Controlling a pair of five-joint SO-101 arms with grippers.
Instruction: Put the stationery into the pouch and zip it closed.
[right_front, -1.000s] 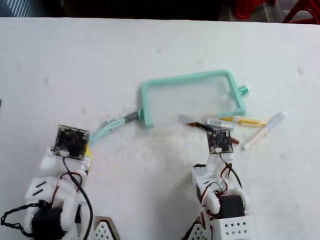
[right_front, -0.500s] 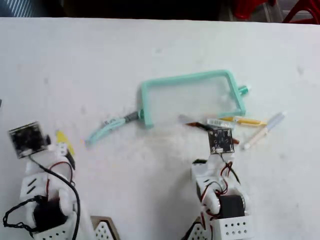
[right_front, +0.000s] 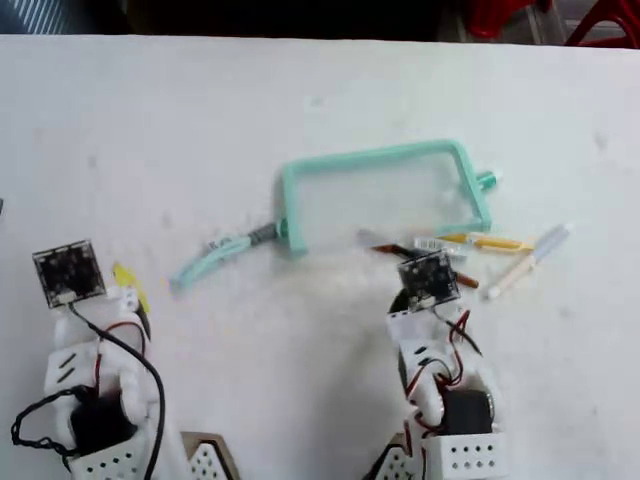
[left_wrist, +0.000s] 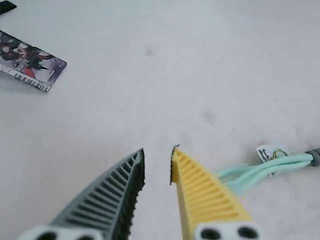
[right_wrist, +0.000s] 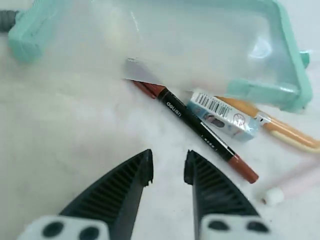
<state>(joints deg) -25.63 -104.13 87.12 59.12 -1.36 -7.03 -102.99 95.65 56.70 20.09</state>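
Your right gripper (right_wrist: 167, 167), narrowly open and empty, has the black pen (right_wrist: 200, 131) just ahead, the mint pouch (right_wrist: 289, 55) beyond. Your left gripper (left_wrist: 157, 167), likewise narrow and empty, sits beside the pouch strap (left_wrist: 260, 170).

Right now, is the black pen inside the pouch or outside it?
Outside: the black pen lies on the table beside the pouch, one end near its edge.

— Where are the pens (right_front: 490, 241) lying?
— You are seeing them lying by the pouch's (right_front: 380, 195) right front corner, a small box (right_wrist: 222, 114) sitting between two; the strap (right_front: 215, 252) is trailing leftward.
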